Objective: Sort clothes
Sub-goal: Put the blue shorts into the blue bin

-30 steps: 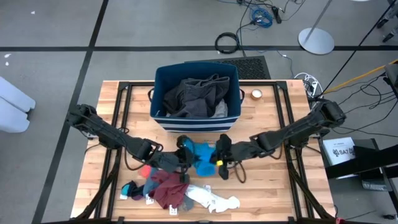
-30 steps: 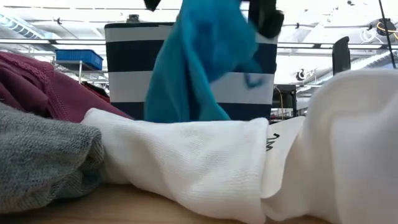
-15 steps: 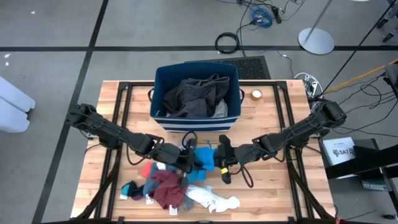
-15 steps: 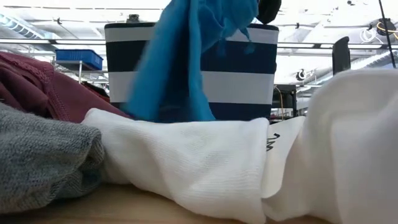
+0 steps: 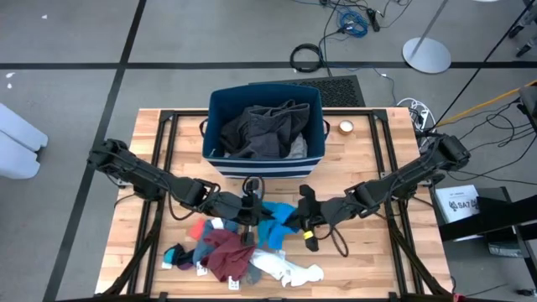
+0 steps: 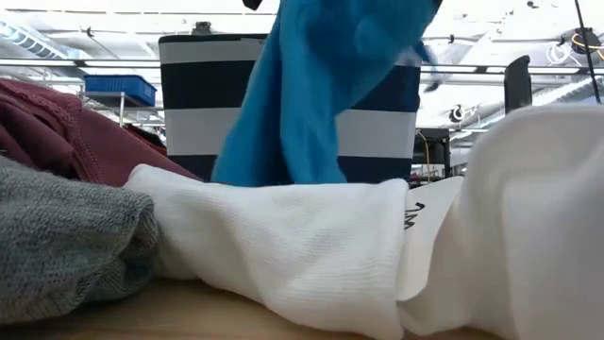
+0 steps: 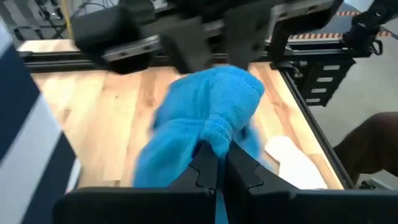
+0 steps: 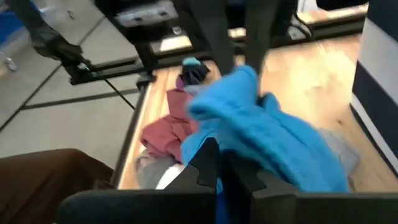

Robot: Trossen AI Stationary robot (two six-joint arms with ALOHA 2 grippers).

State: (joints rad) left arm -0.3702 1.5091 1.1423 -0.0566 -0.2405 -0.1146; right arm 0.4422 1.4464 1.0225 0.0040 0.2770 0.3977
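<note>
Fingers point(image 7: 208, 163) of the left gripper point(image 7: 216, 163) are pressed together on a fold of the bright blue piece point(image 7: 205, 118), and the left wrist view shows that pinch plainly. The right gripper point(image 8: 217, 165) has its own dark fingers point(image 8: 206, 163) clamped on another spot on the same cloth, as its wrist camera shows.

From overhead the two grippers, left point(image 5: 252, 214) and right point(image 5: 304, 216), face each other over the front half of the table point(image 5: 369, 159), with the blue piece point(image 5: 277, 216) held between them. They hold it close together by its upper part, and most of its length hangs down below them. That camera is too far off to show the pinches themselves.

The table-height view gives what the overhead one does not: the blue cloth point(image 6: 326, 85) hangs off the tabletop, draping downward in front of the striped navy bin point(image 6: 377, 104). A white garment point(image 6: 311, 250) fills the foreground there, with grey fabric point(image 6: 66, 236) and a maroon piece point(image 6: 66, 132) to one side.

Back in the overhead view, the bin point(image 5: 214, 126) sits at the back centre of the table with dark grey clothing point(image 5: 264, 130) piled inside. The remaining heap lies near the front edge, just below the left gripper: the maroon piece point(image 5: 226, 252), white socks point(image 5: 289, 270) and a teal scrap point(image 5: 205, 249).
</note>
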